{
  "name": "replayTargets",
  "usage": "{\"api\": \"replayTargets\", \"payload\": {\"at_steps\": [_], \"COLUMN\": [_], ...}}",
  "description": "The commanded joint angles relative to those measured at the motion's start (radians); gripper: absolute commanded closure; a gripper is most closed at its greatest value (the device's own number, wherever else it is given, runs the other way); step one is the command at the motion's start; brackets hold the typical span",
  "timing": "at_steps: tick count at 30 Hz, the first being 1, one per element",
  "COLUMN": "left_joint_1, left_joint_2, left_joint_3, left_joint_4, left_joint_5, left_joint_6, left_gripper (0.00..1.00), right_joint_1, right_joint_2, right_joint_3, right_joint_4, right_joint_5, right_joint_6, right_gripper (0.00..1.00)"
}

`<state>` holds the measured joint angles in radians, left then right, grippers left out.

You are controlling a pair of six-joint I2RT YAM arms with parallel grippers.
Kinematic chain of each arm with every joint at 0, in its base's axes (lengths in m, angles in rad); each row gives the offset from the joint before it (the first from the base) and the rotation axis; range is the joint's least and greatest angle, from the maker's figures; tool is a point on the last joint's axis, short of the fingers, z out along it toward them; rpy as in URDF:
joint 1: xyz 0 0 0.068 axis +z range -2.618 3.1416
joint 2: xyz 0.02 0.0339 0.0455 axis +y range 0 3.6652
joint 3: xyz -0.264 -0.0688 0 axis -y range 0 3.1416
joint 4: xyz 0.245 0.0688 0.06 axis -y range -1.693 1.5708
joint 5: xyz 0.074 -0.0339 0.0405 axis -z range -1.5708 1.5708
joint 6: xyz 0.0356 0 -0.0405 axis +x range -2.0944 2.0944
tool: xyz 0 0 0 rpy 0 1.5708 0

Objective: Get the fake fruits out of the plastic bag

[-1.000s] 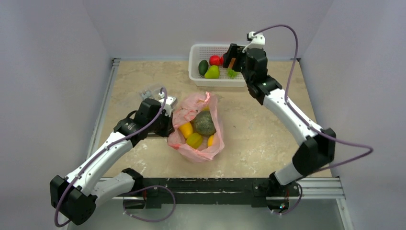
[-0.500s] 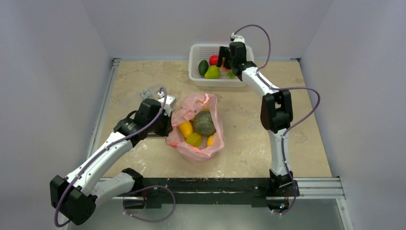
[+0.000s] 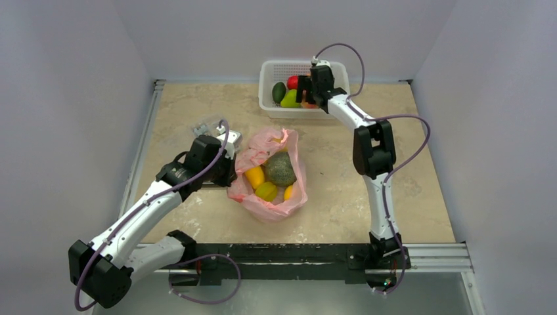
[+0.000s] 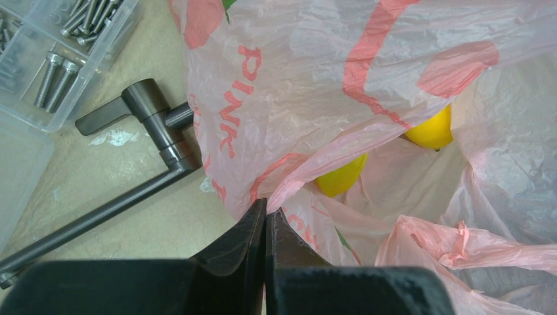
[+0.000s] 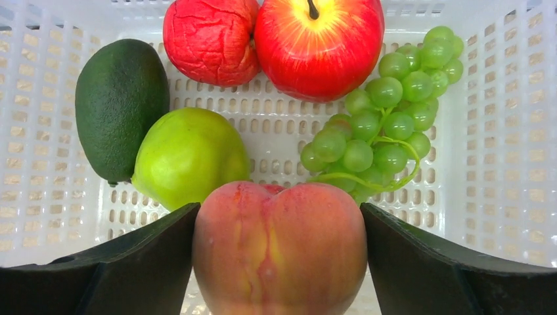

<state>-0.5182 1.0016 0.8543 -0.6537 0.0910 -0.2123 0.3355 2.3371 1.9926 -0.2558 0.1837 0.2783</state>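
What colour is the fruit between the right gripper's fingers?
The peach in the right gripper is orange-pink with a red-and-yellow streak; right wrist view shows it best.

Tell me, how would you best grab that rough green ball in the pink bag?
Come straight down through the open mouth of the pink plastic bag and grip the melon across its widest middle. It is round, with no stem or handle, and its top lies uncovered. The smaller fruits crowd its left, so room there is probably tight.
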Motion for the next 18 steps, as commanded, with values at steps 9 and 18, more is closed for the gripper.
{"api": "replayTargets", "payload": {"at_steps": [9, 18], "left_joint_1": [0.002, 0.0], "left_joint_2": [-0.019, -0.028], "left_joint_3": [-0.001, -0.003], "left_joint_4": [0.016, 0.023], "left_joint_5": [0.014, 0.021], "left_joint_6": [0.027, 0.024], "left_gripper": [1.0, 1.0], "right_joint_1": [0.003, 0.01], "right_joint_2": [-0.177, -0.526], "right_joint_3": [0.053, -0.412], "right_joint_4": [-0.085, 0.118], "right_joint_5": [0.008, -0.102], "right_joint_6": [-0.045, 0.097], "right_gripper": [0.01, 0.01]}}
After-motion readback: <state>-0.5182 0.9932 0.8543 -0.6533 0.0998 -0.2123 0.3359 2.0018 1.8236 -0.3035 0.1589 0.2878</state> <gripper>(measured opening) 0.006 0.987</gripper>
